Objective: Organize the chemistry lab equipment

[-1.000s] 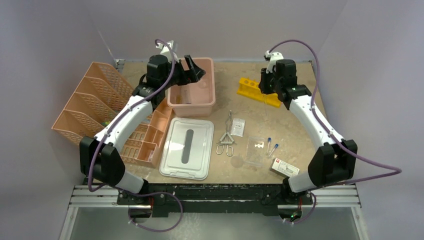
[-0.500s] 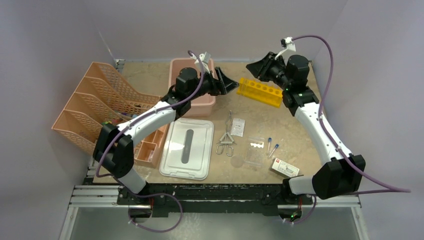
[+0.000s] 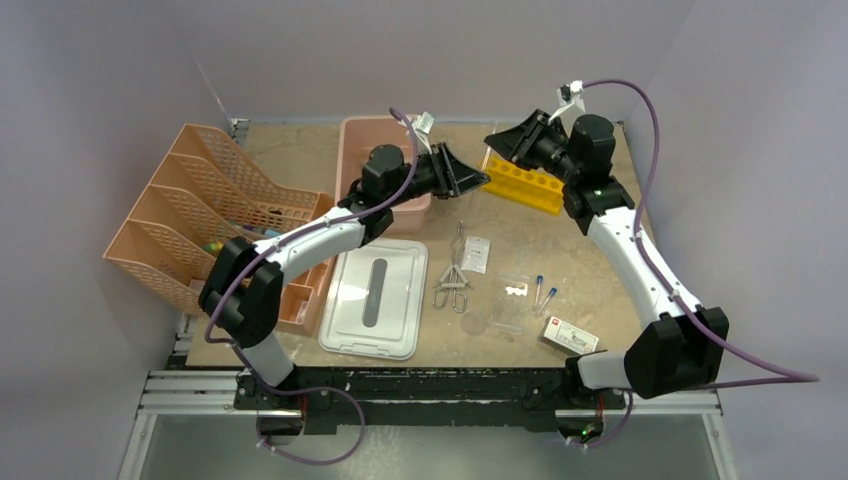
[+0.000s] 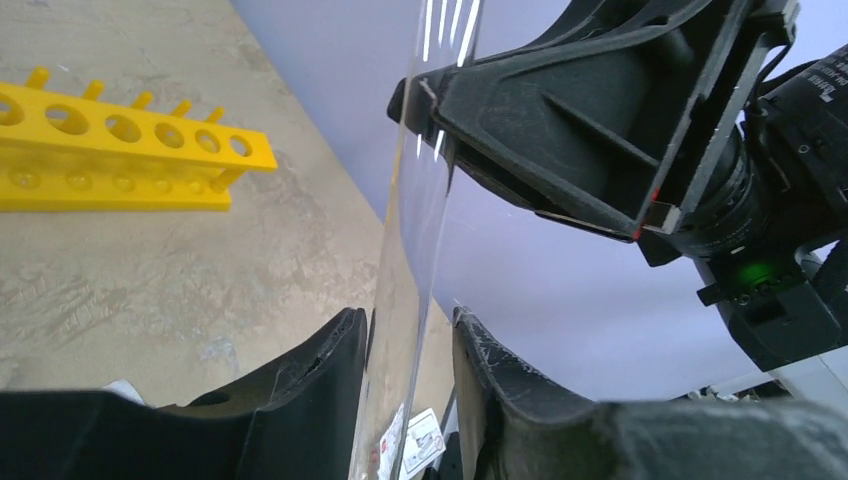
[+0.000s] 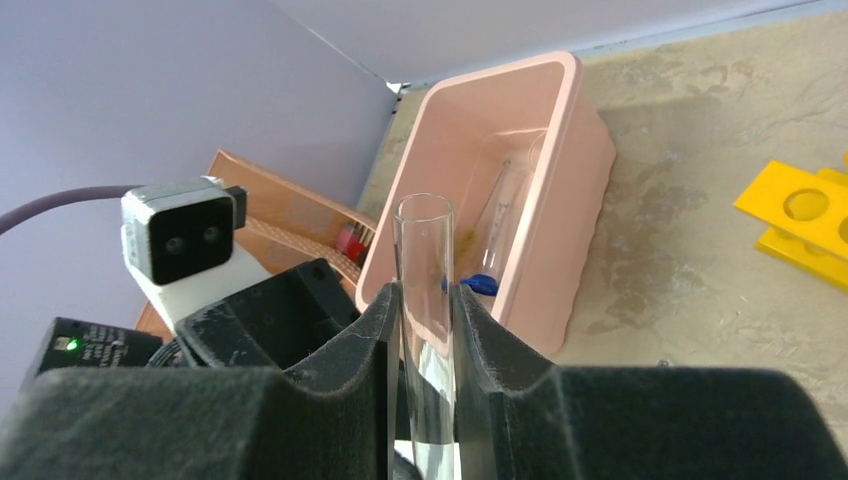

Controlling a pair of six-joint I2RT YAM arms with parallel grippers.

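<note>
My right gripper (image 5: 423,290) is shut on a clear glass tube (image 5: 425,260), held in the air over the back of the table. My left gripper (image 4: 410,320) faces it with its jaws around the tube's other end (image 4: 420,200); the tube lies against one finger (image 4: 330,360), and a narrow gap shows at the other finger. In the top view both grippers, left (image 3: 478,180) and right (image 3: 493,140), meet beside the yellow rack (image 3: 525,183). Metal tongs (image 3: 452,275), blue-capped vials (image 3: 545,292), a round dish (image 3: 475,323) and clear packets (image 3: 513,300) lie on the table.
The pink tub (image 3: 360,135) stands at the back, holding another glass tube (image 5: 505,200) and a blue cap (image 5: 483,283). Its white lid (image 3: 373,296) lies in front. The peach mesh organizer (image 3: 190,215) fills the left side. A small red-labelled box (image 3: 568,334) lies front right.
My left arm swung right from over the pink tub to meet the right gripper, and its jaws narrowed around the tube. My right gripper rose from the yellow rack and turned toward the left.
</note>
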